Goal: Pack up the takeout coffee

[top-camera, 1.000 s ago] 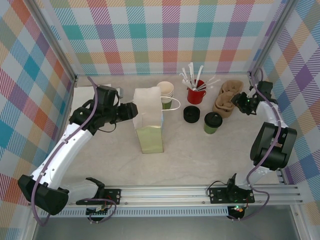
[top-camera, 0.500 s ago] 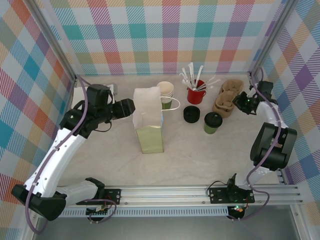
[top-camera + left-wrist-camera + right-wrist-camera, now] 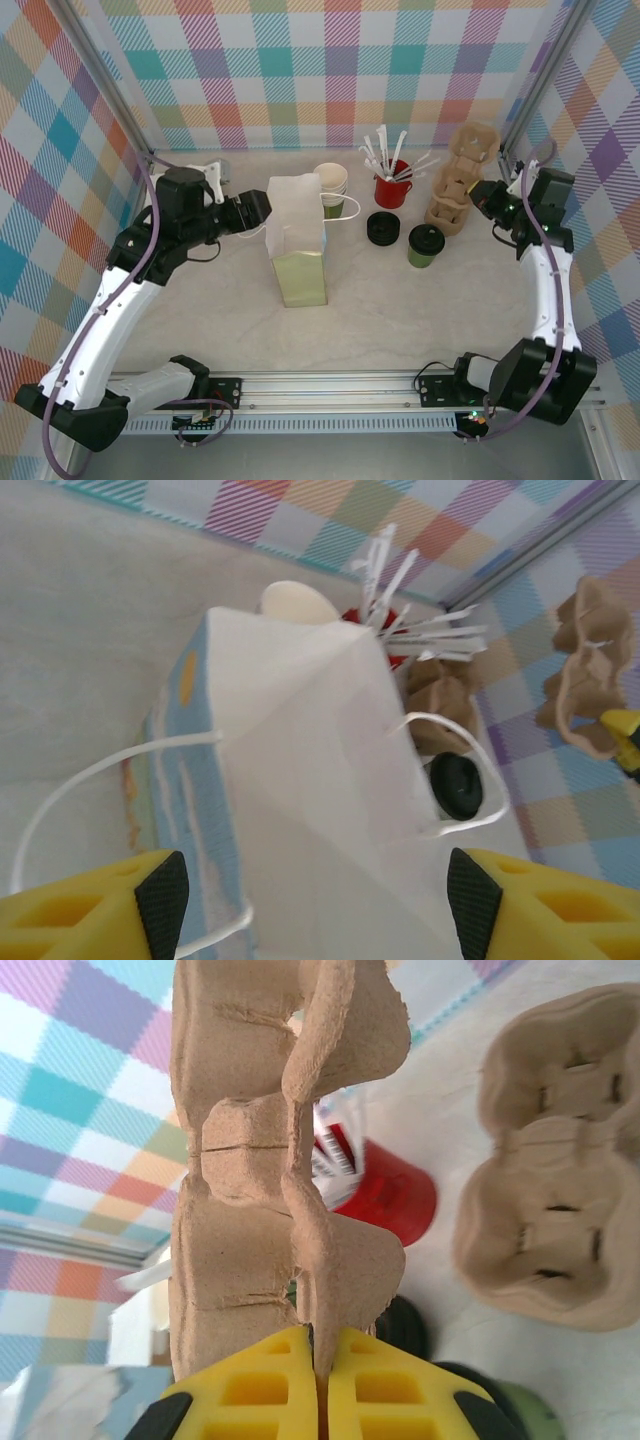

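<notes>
The takeout coffee (image 3: 426,246) is a small paper cup closed by a round black plastic lid; the wall visible under the lid is olive-green. It stands upright on the pale, matt table (image 3: 380,310), outside and to the right of the paper bag (image 3: 297,240), just beside a loose black lid (image 3: 382,228) and in front of the red cup (image 3: 391,187) of thin white stirrers (image 3: 385,150). The bag is tall, rectangular and upright, made of white paper with a green-tinted lower face, a creased top and thin white loop handles (image 3: 455,770). A stack of cream cups (image 3: 331,180) stands behind it. The left arm rises from its base along the left wall and bends at the wrist toward the bag. The left gripper (image 3: 317,902) is level with the bag's upper part, with its yellow fingers (image 3: 160,895) set wide apart to either side of the bag in the wrist view. Contact with the paper cannot be determined. The right arm runs up along the right wall with its wrist turned left. The right gripper (image 3: 320,1385) has its jaws closed on the thin edge of a moulded brown cardboard cup carrier (image 3: 280,1160), which has a rough fibrous surface. It holds the carrier on edge above the table, where another carrier lies.
</notes>
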